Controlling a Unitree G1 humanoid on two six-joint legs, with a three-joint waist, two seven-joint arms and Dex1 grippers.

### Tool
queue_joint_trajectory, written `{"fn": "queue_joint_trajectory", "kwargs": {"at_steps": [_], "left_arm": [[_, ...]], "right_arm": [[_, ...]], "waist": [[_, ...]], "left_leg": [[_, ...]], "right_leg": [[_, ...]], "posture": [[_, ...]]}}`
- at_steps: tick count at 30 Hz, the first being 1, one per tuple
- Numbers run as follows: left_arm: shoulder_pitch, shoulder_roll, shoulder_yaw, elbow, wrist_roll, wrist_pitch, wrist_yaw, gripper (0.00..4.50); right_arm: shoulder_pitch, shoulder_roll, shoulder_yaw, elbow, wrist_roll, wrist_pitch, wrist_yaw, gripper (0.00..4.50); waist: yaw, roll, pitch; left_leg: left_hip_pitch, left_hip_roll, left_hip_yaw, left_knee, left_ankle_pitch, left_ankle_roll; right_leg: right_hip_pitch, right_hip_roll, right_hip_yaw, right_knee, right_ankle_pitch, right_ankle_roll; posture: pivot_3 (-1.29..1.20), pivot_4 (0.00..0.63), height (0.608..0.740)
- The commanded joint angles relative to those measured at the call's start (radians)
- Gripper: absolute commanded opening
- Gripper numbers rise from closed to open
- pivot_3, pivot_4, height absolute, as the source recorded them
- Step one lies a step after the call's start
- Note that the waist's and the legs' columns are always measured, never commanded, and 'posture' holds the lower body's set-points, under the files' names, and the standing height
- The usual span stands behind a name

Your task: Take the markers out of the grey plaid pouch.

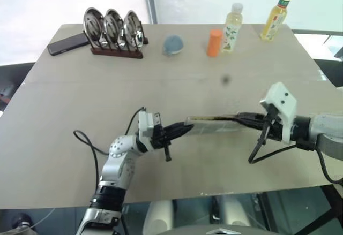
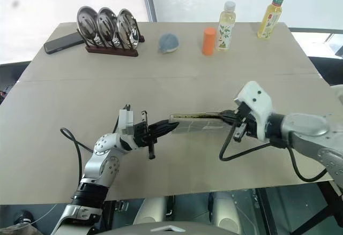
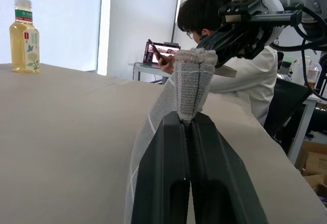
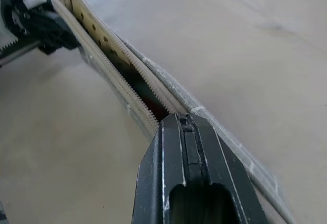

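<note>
Grey plaid pouch (image 1: pixel 211 124) is stretched between both grippers over the front-middle of the tan table (image 1: pixel 64 138), held edge-up with its zipper side on top. Left gripper (image 1: pixel 182 130) has its fingers pressed together, pinching the pouch's left end; the left wrist view shows the fabric end (image 3: pixel 191 81) sticking up out of the shut black fingers (image 3: pixel 163 173). Right gripper (image 2: pixel 228 118) is also pressed together, at the pouch's right end; in the right wrist view its fingertips (image 4: pixel 186 132) sit on the zipper line, with the zipper teeth (image 4: pixel 130 94) parted ahead of them and the speckled lining (image 4: pixel 94 27) showing. The inside is dark; can't make out the markers.

At the far edge of the table: rack of three metal lids (image 1: pixel 112 31), black phone (image 1: pixel 67 45) just left of it, blue-grey ball (image 1: pixel 172 45), orange cylinder (image 1: pixel 214 42), and two yellow drink bottles (image 1: pixel 232 27) (image 1: pixel 277 15). Beyond the table in the left wrist view sits a person (image 3: pixel 240 76) holding a phone.
</note>
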Motion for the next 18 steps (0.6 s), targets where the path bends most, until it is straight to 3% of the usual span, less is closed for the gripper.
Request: {"fn": "queue_joint_trajectory", "kwargs": {"at_steps": [1,10,18], "left_arm": [[-0.006,0.000,0.007,-0.028,-0.013,-0.002,-0.008,0.00],[0.000,-0.003,0.001,-0.039,-0.012,-0.003,-0.015,0.00],[-0.014,-0.011,-0.005,-0.026,-0.018,0.012,-0.021,0.00]], "right_arm": [[-0.019,0.015,-0.012,-0.023,0.009,-0.002,0.000,0.04],[-0.017,0.022,0.069,0.001,-0.101,-0.003,0.013,0.04],[-0.106,0.046,0.273,0.115,-0.437,-0.080,-0.074,0.04]], "waist": [[0.000,0.000,0.000],[0.000,0.000,0.000],[-0.001,0.000,0.000]], "left_leg": [[0.000,0.000,0.000,0.000,0.000,0.000],[0.000,0.000,0.000,0.000,0.000,0.000],[0.000,0.000,0.000,0.001,0.000,0.000]], "right_leg": [[0.000,0.000,0.000,0.000,0.000,0.000],[0.000,0.000,0.000,0.000,0.000,0.000],[0.000,0.000,0.000,0.001,0.000,0.000]], "posture": [[0.00,0.150,0.740],[0.00,0.150,0.740],[0.00,0.150,0.740]]}}
